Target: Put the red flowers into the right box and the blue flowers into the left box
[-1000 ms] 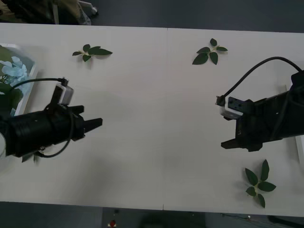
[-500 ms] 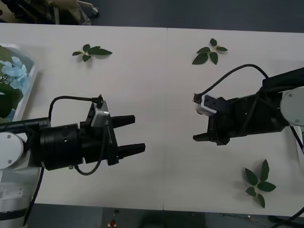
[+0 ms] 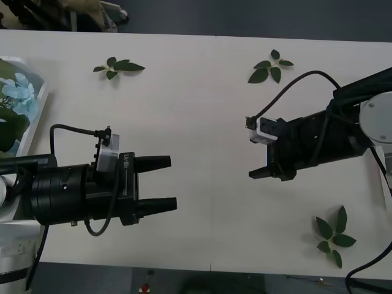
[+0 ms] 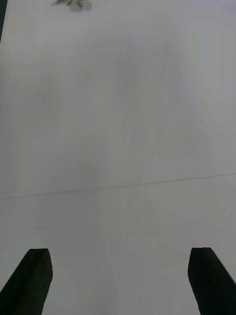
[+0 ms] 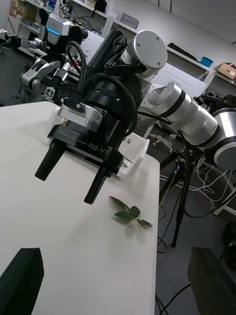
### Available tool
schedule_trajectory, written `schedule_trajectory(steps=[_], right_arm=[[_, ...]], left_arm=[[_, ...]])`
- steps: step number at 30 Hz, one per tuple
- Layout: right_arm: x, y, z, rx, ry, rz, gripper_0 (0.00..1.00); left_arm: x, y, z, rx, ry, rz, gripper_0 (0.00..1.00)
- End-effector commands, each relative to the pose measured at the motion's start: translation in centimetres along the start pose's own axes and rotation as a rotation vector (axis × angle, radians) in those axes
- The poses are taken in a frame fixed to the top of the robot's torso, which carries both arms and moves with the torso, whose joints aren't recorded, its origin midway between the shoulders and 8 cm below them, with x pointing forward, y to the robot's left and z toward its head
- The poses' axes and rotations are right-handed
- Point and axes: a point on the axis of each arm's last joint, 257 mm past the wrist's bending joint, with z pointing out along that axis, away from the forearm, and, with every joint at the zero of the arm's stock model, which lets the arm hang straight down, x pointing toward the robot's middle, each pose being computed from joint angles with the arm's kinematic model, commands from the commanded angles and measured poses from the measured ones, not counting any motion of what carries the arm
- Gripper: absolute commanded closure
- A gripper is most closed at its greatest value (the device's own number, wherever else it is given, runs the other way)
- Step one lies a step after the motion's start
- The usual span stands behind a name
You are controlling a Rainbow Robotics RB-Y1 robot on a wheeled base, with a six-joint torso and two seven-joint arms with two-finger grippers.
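Blue flowers in left box

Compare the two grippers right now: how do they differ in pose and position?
The left gripper hangs over the table's near-left part, its fingers pointing right; the right gripper sits right of centre, its fingers pointing left and down. The left one's two fingers lie level, side by side; the right one's are tilted. Both are open and empty.

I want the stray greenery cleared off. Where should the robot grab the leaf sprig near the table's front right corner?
Probably at the pale centre of the leaf sprig, where the leaves meet, coming straight down with the open right gripper, which is nearest. The sprig lies flat on the table with thin leaves fanned outward, so a side approach offers little to pinch.
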Motion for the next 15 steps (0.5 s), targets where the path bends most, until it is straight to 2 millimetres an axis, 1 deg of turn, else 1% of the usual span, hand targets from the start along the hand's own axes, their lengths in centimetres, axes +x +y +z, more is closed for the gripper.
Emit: schedule_trajectory(steps=[1, 15], right_arm=[[0.13, -0.77, -1.33, 0.022, 0.012, -0.058, 0.19], [0.31, -1.08, -1.57, 0.031, 0.016, -0.060, 0.19]], left_arm=[[0.01, -0.88, -0.14, 0.012, 0.000, 0.031, 0.15], [0.01, -0.88, -0.14, 0.012, 0.000, 0.031, 0.14]])
